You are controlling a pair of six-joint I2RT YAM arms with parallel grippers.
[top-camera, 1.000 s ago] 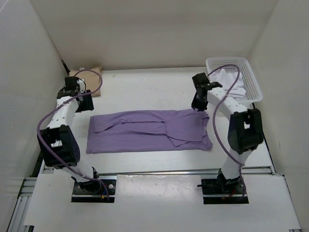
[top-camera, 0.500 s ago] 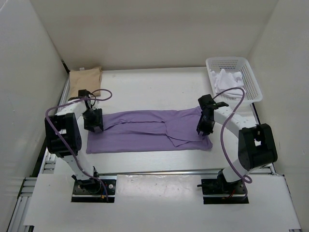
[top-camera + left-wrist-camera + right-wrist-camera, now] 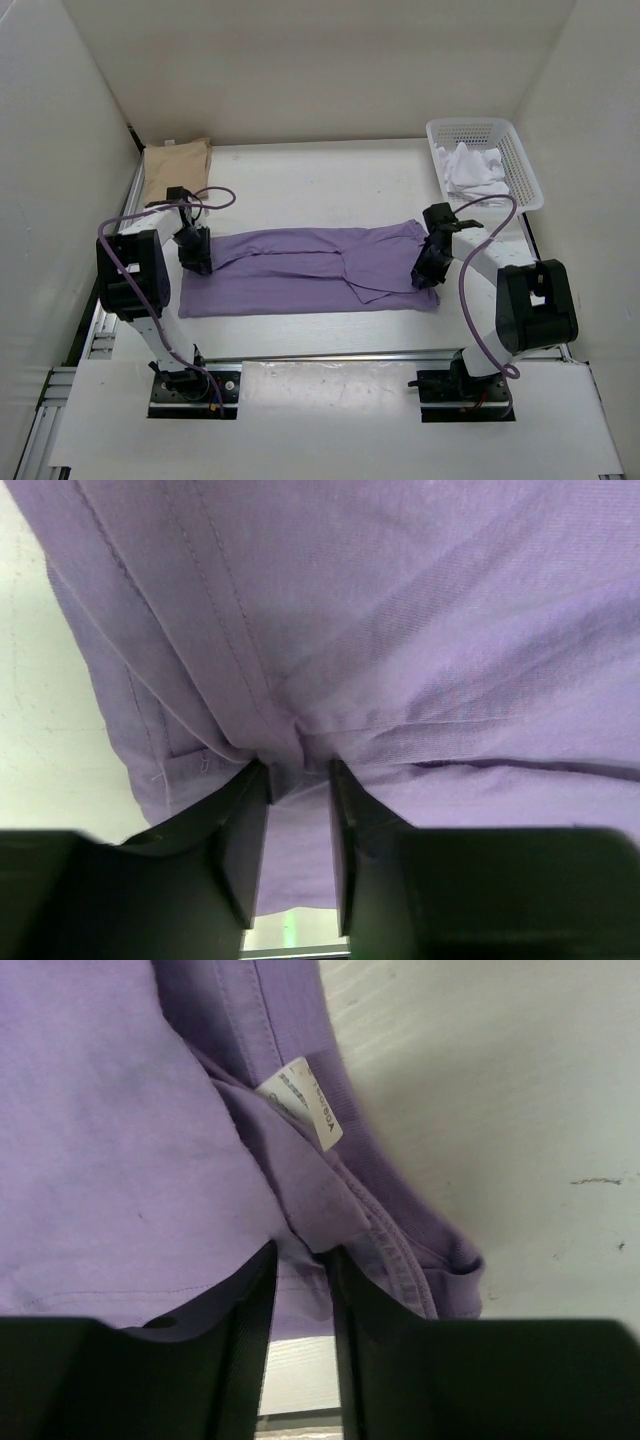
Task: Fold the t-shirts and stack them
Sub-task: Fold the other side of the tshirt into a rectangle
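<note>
Between the left gripper's closing fingers, a bunched fold at one end of the lavender shirt (image 3: 300,270), spread flat on the table (image 3: 300,180) between both tools. Likewise between the right gripper's closing fingers, the seamed edge just below the white label (image 3: 300,1102) at the other end. Beyond the left gripper, well apart, a folded tan shirt (image 3: 177,168). Beyond the right gripper, crumpled in the basket (image 3: 527,168), a white shirt (image 3: 472,170).
</note>
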